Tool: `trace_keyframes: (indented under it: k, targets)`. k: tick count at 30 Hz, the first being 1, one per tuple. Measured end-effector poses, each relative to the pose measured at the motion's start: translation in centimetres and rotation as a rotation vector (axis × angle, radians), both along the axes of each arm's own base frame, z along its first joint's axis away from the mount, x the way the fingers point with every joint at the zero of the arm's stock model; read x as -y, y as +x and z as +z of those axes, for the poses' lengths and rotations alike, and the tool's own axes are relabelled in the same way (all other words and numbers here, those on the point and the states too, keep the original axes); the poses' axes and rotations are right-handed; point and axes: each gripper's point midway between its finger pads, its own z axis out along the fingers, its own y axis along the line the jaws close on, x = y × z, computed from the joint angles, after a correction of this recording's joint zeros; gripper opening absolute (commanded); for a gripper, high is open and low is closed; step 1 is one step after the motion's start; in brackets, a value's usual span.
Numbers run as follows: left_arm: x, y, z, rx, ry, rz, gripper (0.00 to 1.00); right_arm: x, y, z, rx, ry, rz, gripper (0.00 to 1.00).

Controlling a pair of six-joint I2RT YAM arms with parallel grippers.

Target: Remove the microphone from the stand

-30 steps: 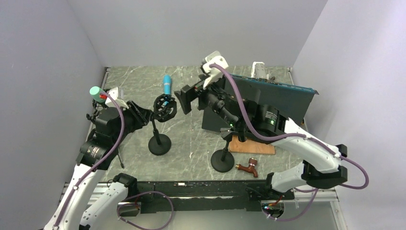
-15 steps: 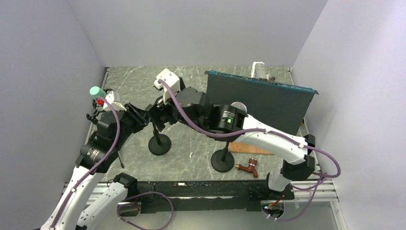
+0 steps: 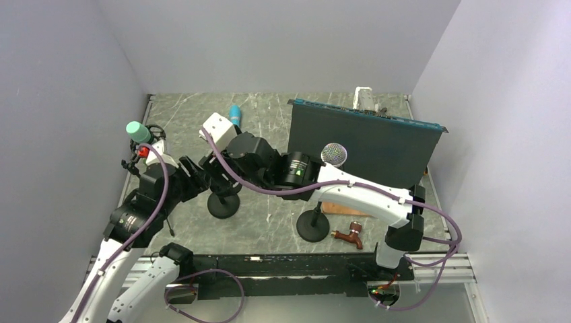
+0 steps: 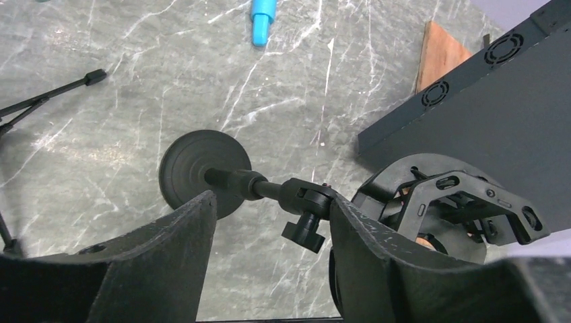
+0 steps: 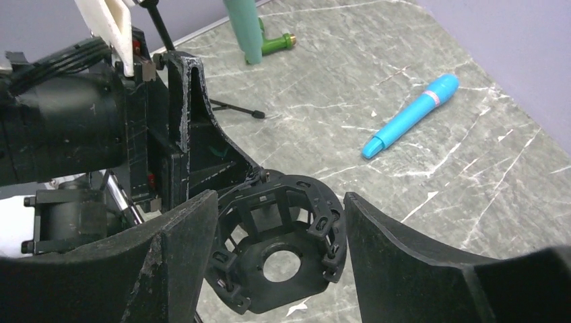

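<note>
The microphone [image 3: 334, 153], with a silver mesh head, sits on top of a stand with a round black base [image 3: 314, 225] near the table's middle. It shows in neither wrist view. My right gripper [image 5: 279, 198] reaches far left and is part open around an empty black shock mount [image 5: 276, 249] on a second stand [image 3: 223, 204]. Its fingers are on both sides of the mount. My left gripper [image 4: 273, 202] is open around that second stand's pole joint [image 4: 310, 198], above its round base [image 4: 204, 171].
A tall dark panel [image 3: 367, 138] stands behind the microphone. A wooden board [image 3: 353, 208] and a brown tap [image 3: 349, 235] lie by the microphone stand's base. A blue pen [image 3: 235, 114] lies at the back. A teal cylinder [image 3: 138, 131] stands on a small tripod at the left.
My right arm swung from the back middle to the left stand and its jaws closed partway around the shock mount. My left gripper's jaws opened off that stand's pole.
</note>
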Motion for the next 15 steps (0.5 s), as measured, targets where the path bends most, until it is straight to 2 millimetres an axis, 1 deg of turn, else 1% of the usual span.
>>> trace_keyframes:
  k: [3,6,8,10,11,13,15]
  targets:
    - [-0.2,-0.2,0.0,-0.007,0.021,-0.009,0.68,-0.4,-0.1,-0.9,-0.01,-0.016,0.012,0.71]
    - [-0.1,-0.1,-0.1,-0.011,0.027,-0.014,0.75,-0.4,-0.2,-1.9,-0.019,-0.037,0.013,0.72]
    - [-0.1,0.0,-0.1,-0.008,0.032,-0.018,0.82,-0.3,-0.2,-2.6,-0.026,-0.046,0.01,0.72]
    - [-0.2,-0.1,-0.1,-0.009,0.044,-0.024,0.95,-0.3,-0.2,-3.2,-0.034,-0.056,0.008,0.72]
    - [-0.2,-0.1,-0.2,-0.008,0.05,-0.028,0.99,-0.3,-0.2,-3.6,-0.04,-0.061,0.007,0.74]
    - [-0.3,-0.3,-0.1,-0.012,0.069,-0.04,0.99,-0.3,-0.3,-3.9,-0.048,-0.064,0.005,0.78]
    - [-0.6,-0.8,0.4,-0.024,0.101,-0.061,0.99,-0.2,-0.3,-3.9,-0.053,-0.059,0.003,0.82]
